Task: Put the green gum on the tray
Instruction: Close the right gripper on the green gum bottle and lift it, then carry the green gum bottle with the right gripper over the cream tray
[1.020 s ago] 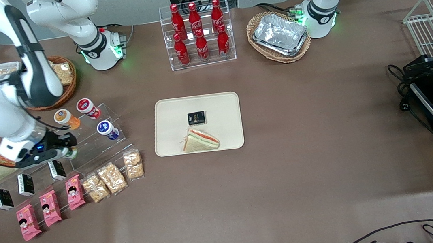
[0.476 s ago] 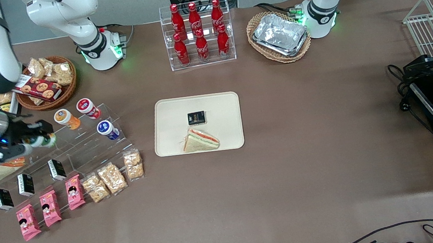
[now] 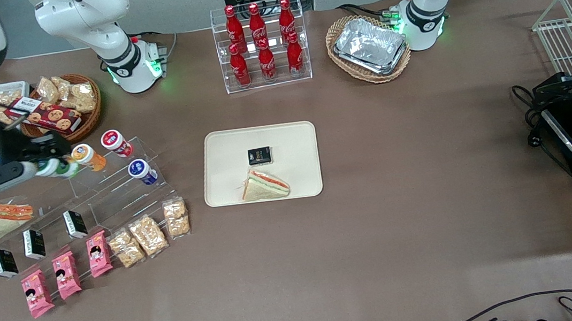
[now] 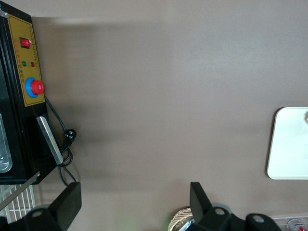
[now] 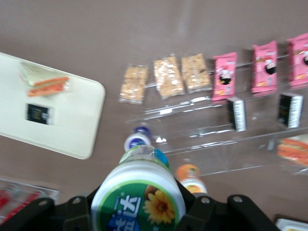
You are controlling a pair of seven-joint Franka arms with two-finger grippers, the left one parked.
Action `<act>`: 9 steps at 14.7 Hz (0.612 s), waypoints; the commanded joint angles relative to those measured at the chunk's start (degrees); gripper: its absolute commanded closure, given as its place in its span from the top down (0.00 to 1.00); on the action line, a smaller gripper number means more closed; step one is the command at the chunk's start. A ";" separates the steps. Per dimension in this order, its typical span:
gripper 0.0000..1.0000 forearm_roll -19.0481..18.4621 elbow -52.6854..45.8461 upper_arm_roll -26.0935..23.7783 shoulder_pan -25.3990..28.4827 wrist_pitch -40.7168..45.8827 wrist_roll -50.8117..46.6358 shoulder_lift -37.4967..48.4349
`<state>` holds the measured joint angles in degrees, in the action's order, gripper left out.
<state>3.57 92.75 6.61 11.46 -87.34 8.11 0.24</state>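
1. Pincer (image 3: 52,166) clenched on green gum (image 3: 50,168); since 1 s ago it's lifted off the clear stepped rack (image 3: 122,184), now up above rack by orange canister (image 3: 87,156).
2. So pick done; tray (image 3: 220,152) remains well apart.
3. Tray holds sandwich (image 3: 265,185) & black packet (image 3: 259,156).
4. Lid (image 5: 138,208) print: Chinese char "达", flower. Red bottles (image 3: 262,42): Coca-Cola script.
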 commanded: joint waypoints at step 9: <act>0.06 5.83 1.37 -7.49 15.43 -8.45 -43.61 -5.60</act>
<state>8.11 92.68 -1.56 25.81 -91.92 -33.34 -2.38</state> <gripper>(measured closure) 0.533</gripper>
